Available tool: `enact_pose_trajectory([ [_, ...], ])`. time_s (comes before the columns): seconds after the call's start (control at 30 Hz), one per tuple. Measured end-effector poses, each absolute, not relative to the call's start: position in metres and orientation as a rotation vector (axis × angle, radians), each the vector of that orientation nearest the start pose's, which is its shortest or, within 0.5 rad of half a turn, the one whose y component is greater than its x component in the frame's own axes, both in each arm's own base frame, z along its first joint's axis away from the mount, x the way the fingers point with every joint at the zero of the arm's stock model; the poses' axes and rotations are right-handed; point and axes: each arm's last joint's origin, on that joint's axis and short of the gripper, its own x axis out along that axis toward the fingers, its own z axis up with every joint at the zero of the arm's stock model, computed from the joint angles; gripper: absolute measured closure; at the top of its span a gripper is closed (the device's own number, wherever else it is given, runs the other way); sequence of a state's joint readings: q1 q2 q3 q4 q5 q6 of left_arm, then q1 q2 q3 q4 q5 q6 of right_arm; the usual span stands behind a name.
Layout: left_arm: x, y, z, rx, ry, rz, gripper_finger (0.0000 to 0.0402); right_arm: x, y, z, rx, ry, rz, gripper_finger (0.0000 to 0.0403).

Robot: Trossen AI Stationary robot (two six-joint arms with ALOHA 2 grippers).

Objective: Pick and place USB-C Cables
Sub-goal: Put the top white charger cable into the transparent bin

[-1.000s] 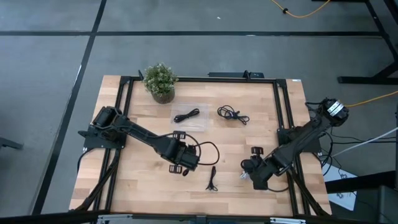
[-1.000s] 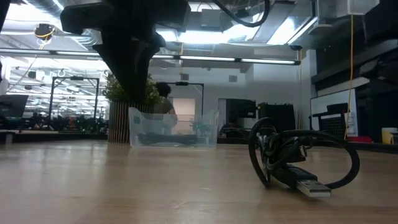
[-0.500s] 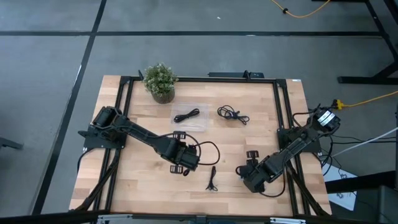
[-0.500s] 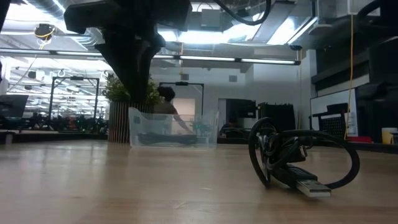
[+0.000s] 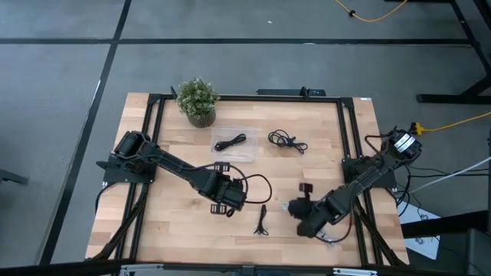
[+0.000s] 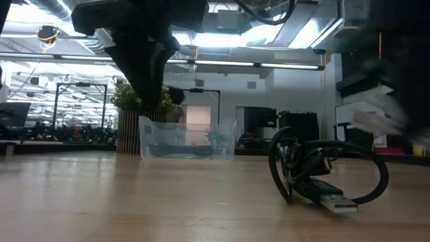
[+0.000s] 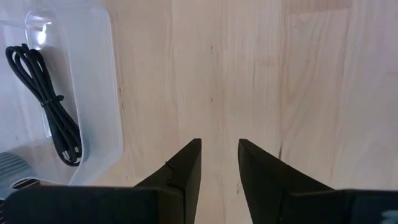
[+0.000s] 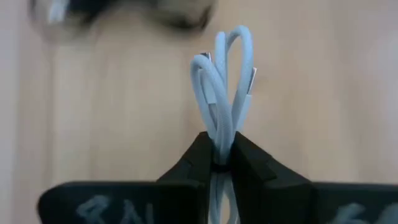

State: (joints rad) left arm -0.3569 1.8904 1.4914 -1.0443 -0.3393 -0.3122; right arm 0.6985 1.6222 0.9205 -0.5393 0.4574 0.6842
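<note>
High view: left gripper (image 5: 228, 201) sits over the middle of the desk (image 5: 176, 222), near side of the clear tray (image 5: 235, 143). One black cable (image 5: 230, 142) lies in that tray. Second black cable (image 5: 287, 140) lies loose on the desk just right of the tray. Third black cable (image 5: 261, 220) is on the near part of the desk, between the two grippers. Right gripper (image 5: 293, 208) is at near right, just right of that third cable. Potted plant (image 5: 198, 100) at the far left corner.

Low view: black cable (image 6: 322, 173) coiled on the desk in the foreground, silver plug facing the camera. Clear tray (image 6: 187, 138) and plant (image 6: 138, 101) farther back; left arm hangs dark above them. Blurred pale shape at the right edge, the white cable in the right gripper.

Left wrist view: fingers (image 7: 186, 168) spread a little, nothing between them, bare desk below. Tray (image 7: 93, 93) off to one side with the black cable (image 7: 46, 93) in it.

Right wrist view: fingers (image 8: 199, 158) pinching the white cable (image 8: 222, 93), looped bundle sticking out past the tips, above the desk.
</note>
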Motion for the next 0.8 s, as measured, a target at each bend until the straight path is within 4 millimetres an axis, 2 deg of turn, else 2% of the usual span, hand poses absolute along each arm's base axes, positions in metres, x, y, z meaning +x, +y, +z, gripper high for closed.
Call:
enact_pose_trajectory([
  [0.2,0.336,-0.122,0.219,0.254,1.398,0.189,0.0303,0.254,0.168,0.196,-0.221,0.916,-0.225,0.0365],
  [0.37,0.318,-0.133,0.219,0.268,1.495,0.244,0.0303,0.276,0.145,0.214,-0.316,0.860,-0.337,0.0365],
  [0.57,0.296,-0.152,0.222,0.354,1.500,0.382,0.0303,0.310,0.098,0.235,-0.300,0.865,-0.394,0.0365],
  [0.8,0.274,-0.186,0.224,0.455,1.361,0.416,0.0303,0.352,0.028,0.265,-0.201,0.722,-0.144,0.0365],
])
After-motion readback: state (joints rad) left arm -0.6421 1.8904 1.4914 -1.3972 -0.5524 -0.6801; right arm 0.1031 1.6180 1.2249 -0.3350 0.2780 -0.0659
